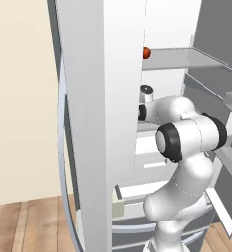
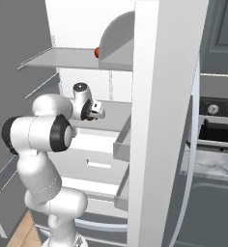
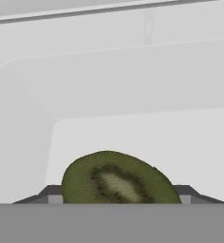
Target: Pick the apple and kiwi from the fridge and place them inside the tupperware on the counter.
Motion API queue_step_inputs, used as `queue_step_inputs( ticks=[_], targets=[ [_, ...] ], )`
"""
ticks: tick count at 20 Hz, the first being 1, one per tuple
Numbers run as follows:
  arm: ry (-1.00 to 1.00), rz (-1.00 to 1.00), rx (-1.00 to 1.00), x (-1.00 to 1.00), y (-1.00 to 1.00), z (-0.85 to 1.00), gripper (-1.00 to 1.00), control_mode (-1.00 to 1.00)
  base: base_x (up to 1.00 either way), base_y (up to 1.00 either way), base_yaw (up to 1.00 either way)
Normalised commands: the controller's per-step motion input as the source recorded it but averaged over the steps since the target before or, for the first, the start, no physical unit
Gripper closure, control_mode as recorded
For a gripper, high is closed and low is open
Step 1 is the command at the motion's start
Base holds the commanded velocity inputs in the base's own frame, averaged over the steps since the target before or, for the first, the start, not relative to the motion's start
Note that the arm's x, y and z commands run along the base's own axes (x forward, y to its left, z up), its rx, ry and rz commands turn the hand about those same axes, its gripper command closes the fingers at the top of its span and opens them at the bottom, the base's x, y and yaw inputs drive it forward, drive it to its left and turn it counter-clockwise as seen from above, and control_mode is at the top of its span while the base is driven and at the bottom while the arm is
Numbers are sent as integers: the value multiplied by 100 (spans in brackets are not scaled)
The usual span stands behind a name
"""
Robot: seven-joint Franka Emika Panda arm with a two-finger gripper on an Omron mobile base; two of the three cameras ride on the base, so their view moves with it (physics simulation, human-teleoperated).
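A halved kiwi, green with a pale core, is held between the gripper's fingers inside the fridge. My gripper is closed on it, and a dark fingertip stands on each side of the kiwi. From the right base view the hand reaches in over the middle shelf. The small red apple sits one shelf higher, also seen as the apple. The tupperware is out of view.
The open fridge door stands close to the arm's right, another door to its left. Grey drawers lie below the hand. A strip of marbled counter and a dark oven are at far right.
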Motion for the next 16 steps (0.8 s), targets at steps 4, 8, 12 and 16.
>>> queue_step_inputs(
  ticks=[4,8,12,16],
  targets=[
    [-6,0,0,-31,0,-7,100,-100,0,0,0],
    [-28,-1,4,-80,0,3,100,-100,0,0,0],
    [-10,0,2,-82,0,50,100,-100,0,0,0],
    [3,0,0,-68,0,84,100,-100,0,0,0]
  ],
)
